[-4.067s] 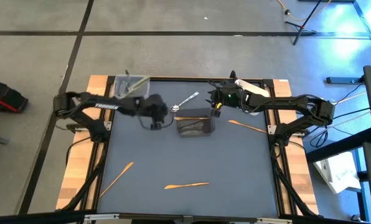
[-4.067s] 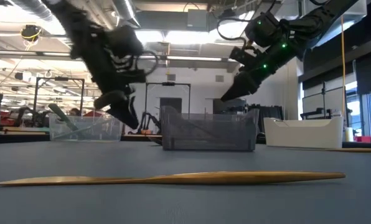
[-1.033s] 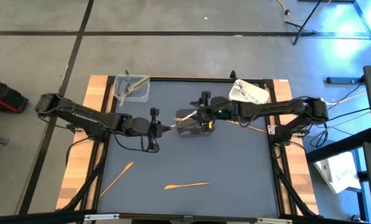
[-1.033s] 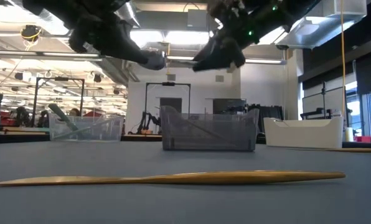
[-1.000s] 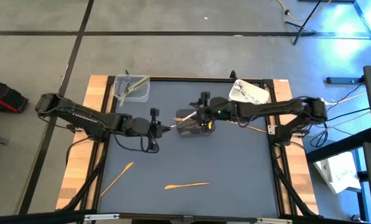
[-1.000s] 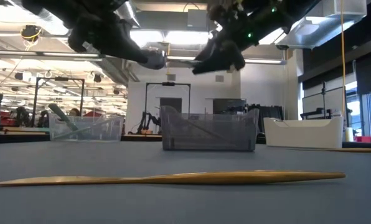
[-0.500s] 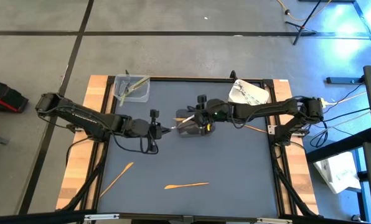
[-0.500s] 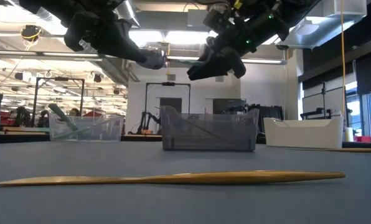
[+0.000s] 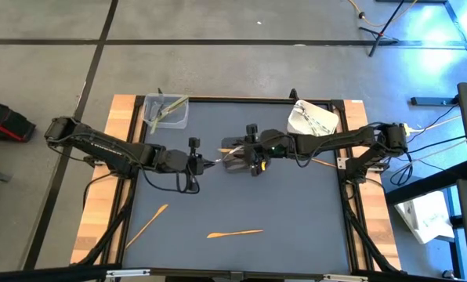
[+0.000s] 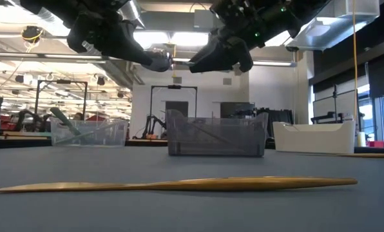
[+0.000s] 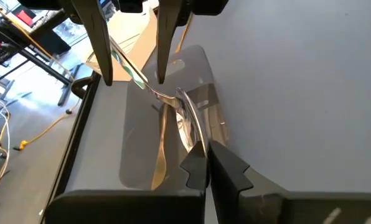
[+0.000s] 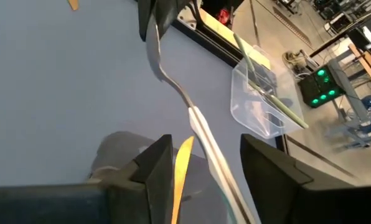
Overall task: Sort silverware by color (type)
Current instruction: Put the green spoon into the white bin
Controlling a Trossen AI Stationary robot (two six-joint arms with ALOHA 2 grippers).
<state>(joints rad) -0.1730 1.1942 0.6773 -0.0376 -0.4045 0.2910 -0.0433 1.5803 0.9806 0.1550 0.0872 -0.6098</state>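
pinching a silver spoon (image 11: 184,121), left fingers (image 11: 205,163) closed (right fingers (image 12: 205,163) spread around its handle).

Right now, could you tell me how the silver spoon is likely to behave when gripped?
Probably stiff: the silver spoon spans unsupported from the left gripper without visibly sagging. Likely slippery, being glossy and slim, so it may pivot when the open right gripper closes on its handle.
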